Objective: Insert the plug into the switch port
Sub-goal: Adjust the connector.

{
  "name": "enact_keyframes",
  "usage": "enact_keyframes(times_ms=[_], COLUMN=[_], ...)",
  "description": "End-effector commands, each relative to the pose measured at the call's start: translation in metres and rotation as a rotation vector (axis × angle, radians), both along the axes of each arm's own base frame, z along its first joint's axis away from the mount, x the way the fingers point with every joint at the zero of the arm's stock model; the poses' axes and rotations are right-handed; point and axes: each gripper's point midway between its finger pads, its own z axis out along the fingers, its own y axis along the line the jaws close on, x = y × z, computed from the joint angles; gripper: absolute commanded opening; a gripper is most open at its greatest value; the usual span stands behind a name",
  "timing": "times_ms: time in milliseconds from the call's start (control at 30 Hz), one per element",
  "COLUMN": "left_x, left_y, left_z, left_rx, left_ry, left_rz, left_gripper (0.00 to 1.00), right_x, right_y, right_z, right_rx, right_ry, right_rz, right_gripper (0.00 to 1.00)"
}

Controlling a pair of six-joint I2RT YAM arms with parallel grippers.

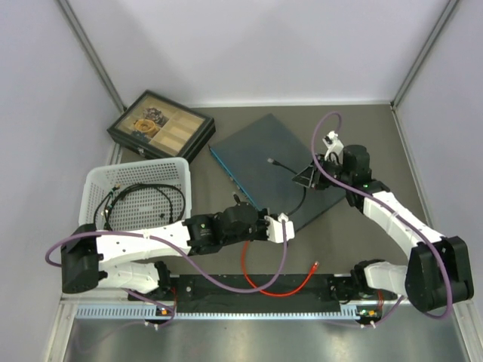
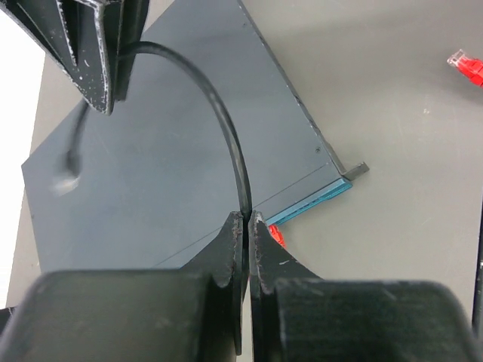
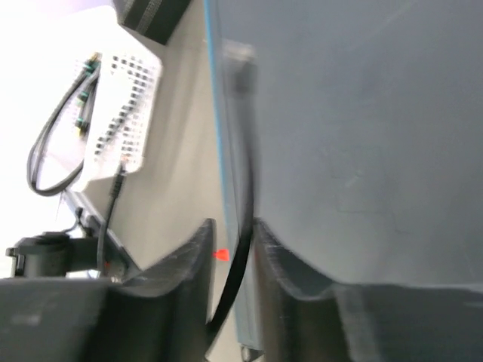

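Black cable is pinched in both your claws. The right gripper has its fingers pressed onto the cord a short run behind the plug. The left gripper nips the same cord further back, jaws all but touching, just off the switch's near corner.

The switch lies flat mid-table. Its long teal edge, where the sockets are, runs diagonally and faces left toward the white basket.

The plug sits over the dark top panel, left of your right claw and inboard of that edge. It is blurred in both wrist views, so you cannot tell whether it rests on the metal.

Your right arm is the nearer one. The plug likely has to clear the teal edge, drop, and turn back to face the sockets.
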Motion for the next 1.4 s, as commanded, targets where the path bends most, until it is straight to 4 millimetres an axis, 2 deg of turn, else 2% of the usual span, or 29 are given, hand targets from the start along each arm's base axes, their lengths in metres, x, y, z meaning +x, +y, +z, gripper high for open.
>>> enact_keyframes(times_ms=[0, 67, 167, 233, 267, 300, 333, 367, 400, 433, 467, 500, 567, 600, 700, 733, 867, 900, 967, 1000, 1033, 1067, 1100, 1133, 1167, 1200, 1267, 1300, 1367], left_x=[0.006, 0.009, 0.014, 0.020, 0.023, 0.029, 0.031, 0.034, 0.037, 0.038, 0.040, 0.040, 0.041, 0.041, 0.045, 0.049, 0.065, 0.068, 0.079, 0.082, 0.085, 0.091, 0.094, 0.096, 0.101, 0.103, 0.108, 0.109, 0.112], left_y=[-0.006, -0.003, 0.002, 0.006, 0.008, 0.014, 0.017, 0.019, 0.025, 0.028, 0.030, 0.035, 0.040, 0.044, 0.057, 0.064, 0.092, 0.094, 0.107, 0.109, 0.112, 0.115, 0.116, 0.117, 0.122, 0.124, 0.131, 0.132, 0.142], left_z=[0.011, 0.011, 0.013, 0.021, 0.025, 0.032, 0.035, 0.042, 0.051, 0.055, 0.062, 0.072, 0.086, 0.096, 0.120, 0.129, 0.152, 0.155, 0.159, 0.163, 0.161, 0.160, 0.162, 0.159, 0.158, 0.157, 0.147, 0.141, 0.131], left_rx=[-0.058, -0.065, -0.084, -0.118, -0.134, -0.157, -0.171, -0.196, -0.226, -0.246, -0.277, -0.313, -0.363, -0.411, -0.520, -0.559, -0.732, -0.791, -0.848, -0.911, -0.926, -0.946, -0.996, -1.006, -1.023, -1.057, -1.054, -1.072, -1.081], left_ry=[-0.051, -0.057, -0.074, -0.084, -0.086, -0.096, -0.100, -0.105, -0.116, -0.112, -0.115, -0.110, -0.095, -0.072, -0.034, -0.028, 0.054, 0.107, 0.141, 0.200, 0.227, 0.251, 0.298, 0.318, 0.328, 0.361, 0.383, 0.409, 0.429], left_rz=[0.015, 0.037, 0.078, 0.126, 0.152, 0.206, 0.231, 0.255, 0.291, 0.309, 0.329, 0.353, 0.383, 0.406, 0.497, 0.545, 0.717, 0.756, 0.832, 0.861, 0.885, 0.902, 0.918, 0.931, 0.958, 0.978, 1.027, 1.051, 1.108], left_gripper=[0.00, 0.00, 0.00, 0.10, 0.16, 0.26, 0.32, 0.37, 0.42, 0.46, 0.49, 0.50, 0.50, 0.52, 0.59, 0.66, 0.77, 0.79, 0.79, 0.80, 0.80, 0.80, 0.80, 0.80, 0.81, 0.81, 0.82, 0.82, 0.82], right_x=[0.001, 0.000, 0.001, 0.004, 0.007, 0.008, 0.015, 0.019, 0.021, 0.027, 0.034, 0.034, 0.038, 0.038, 0.038, 0.040, 0.044, 0.045, 0.043, 0.044, 0.048, 0.044, 0.044, 0.045, 0.039, 0.035, 0.029, 0.019, 0.010], right_y=[0.016, 0.018, 0.019, 0.018, 0.014, 0.010, 0.007, -0.003, -0.009, -0.014, -0.024, -0.031, -0.044, -0.048, -0.062, -0.065, -0.064, -0.061, -0.051, -0.050, -0.055, -0.041, -0.039, -0.044, -0.028, -0.020, -0.013, 0.008, 0.018], right_z=[0.022, 0.028, 0.044, 0.064, 0.067, 0.079, 0.102, 0.102, 0.116, 0.140, 0.152, 0.175, 0.199, 0.220, 0.245, 0.248, 0.233, 0.215, 0.204, 0.179, 0.171, 0.170, 0.150, 0.144, 0.145, 0.129, 0.121, 0.109, 0.097], right_rx=[0.086, 0.103, 0.113, 0.108, 0.069, 0.051, 0.034, -0.035, -0.063, -0.083, -0.141, -0.160, -0.226, -0.235, -0.309, -0.359, -0.493, -0.523, -0.576, -0.623, -0.694, -0.692, -0.736, -0.816, -0.809, -0.839, -0.882, -0.864, -0.904], right_ry=[-0.051, -0.066, -0.126, -0.192, -0.213, -0.254, -0.323, -0.335, -0.379, -0.445, -0.511, -0.565, -0.658, -0.719, -0.838, -0.879, -0.932, -0.913, -0.940, -0.920, -0.931, -0.973, -0.963, -0.973, -1.017, -1.018, -1.043, -1.072, -1.094], right_rz=[0.067, 0.080, 0.092, 0.091, 0.073, 0.059, 0.045, 0.005, -0.022, -0.051, -0.095, -0.126, -0.176, -0.194, -0.243, -0.241, -0.228, -0.213, -0.205, -0.196, -0.226, -0.215, -0.204, -0.238, -0.231, -0.203, -0.209, -0.165, -0.152], right_gripper=[0.17, 0.01, 0.00, 0.00, 0.00, 0.00, 0.00, 0.00, 0.00, 0.00, 0.00, 0.00, 0.00, 0.00, 0.00, 0.00, 0.00, 0.00, 0.00, 0.00, 0.00, 0.00, 0.00, 0.00, 0.00, 0.00, 0.00, 0.00, 0.00])
